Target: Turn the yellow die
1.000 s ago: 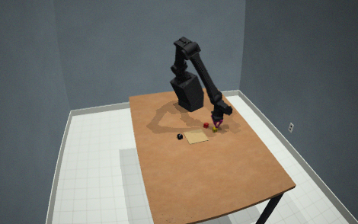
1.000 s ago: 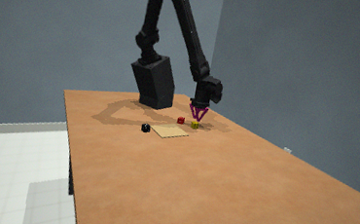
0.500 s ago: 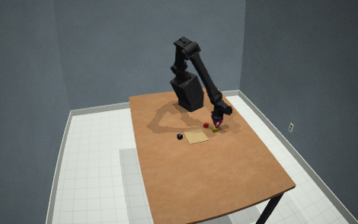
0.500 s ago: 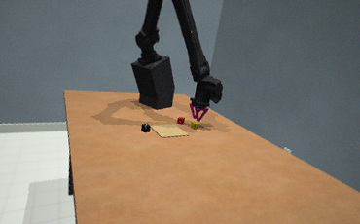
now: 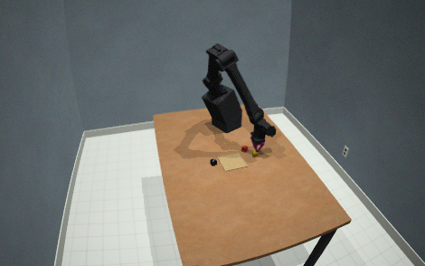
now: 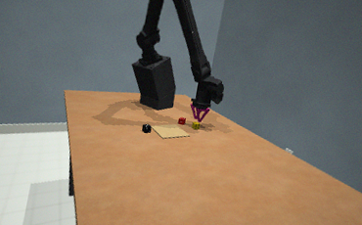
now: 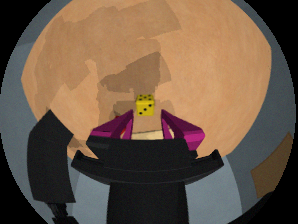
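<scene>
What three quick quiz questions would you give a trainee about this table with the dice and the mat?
1. True or false: the small yellow die lies on the flat tan square mat.
2. Which die is nearer the purple-fingered claw? A: the small red die. B: the small black die.
3. Fill in: the claw, fingers open and holding nothing, hangs just above the ___ die.

Key: 1 false, it lies on the table beside the mat; 2 A; 3 yellow.
</scene>
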